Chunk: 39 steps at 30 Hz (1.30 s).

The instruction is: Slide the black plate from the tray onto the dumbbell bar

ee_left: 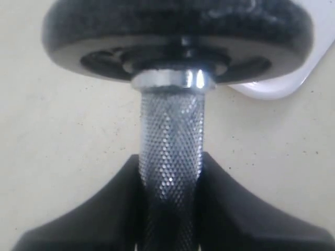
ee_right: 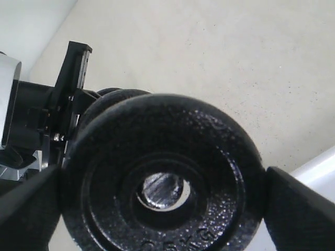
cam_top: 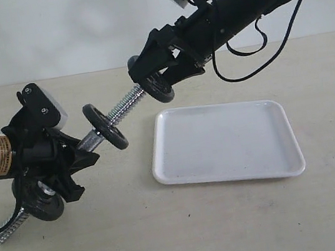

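My right gripper (cam_top: 153,78) is shut on the black plate (cam_top: 161,89) and holds it in the air at the upper threaded tip of the dumbbell bar (cam_top: 124,108). In the right wrist view the plate (ee_right: 209,151) fills the space between the fingers (ee_right: 298,209), and the bar's chrome end (ee_right: 162,189) shows inside its hole. My left gripper (cam_top: 79,156) is shut on the bar's knurled middle (ee_left: 171,151), which tilts up toward the right. A black disc (cam_top: 105,127) sits on the bar just beyond that grip. The white tray (cam_top: 227,142) lies on the table with nothing in it.
The bar's lower end carries another black disc (cam_top: 42,205) and a threaded tip (cam_top: 6,233) close to the tabletop. A corner of the tray (ee_left: 277,86) shows past the disc (ee_left: 178,36) in the left wrist view. A black cable (cam_top: 253,62) hangs under the right arm.
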{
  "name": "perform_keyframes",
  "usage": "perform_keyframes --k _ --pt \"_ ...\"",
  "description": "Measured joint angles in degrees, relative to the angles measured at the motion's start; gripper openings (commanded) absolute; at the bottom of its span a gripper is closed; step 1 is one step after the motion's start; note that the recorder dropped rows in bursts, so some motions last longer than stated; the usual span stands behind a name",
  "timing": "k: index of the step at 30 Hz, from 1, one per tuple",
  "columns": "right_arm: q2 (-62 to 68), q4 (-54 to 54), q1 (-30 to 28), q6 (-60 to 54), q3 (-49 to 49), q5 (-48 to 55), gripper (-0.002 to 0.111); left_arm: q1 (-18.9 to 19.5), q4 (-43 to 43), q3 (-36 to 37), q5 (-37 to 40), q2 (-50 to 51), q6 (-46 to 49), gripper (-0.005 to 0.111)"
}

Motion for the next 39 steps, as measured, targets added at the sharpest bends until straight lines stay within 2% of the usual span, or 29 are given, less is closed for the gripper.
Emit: perform_keyframes --k 39 --pt "0.1 1.56 0.09 -1.46 0.0 -0.12 0.0 0.0 -0.05 0.0 0.33 -0.09 -0.07 0.004"
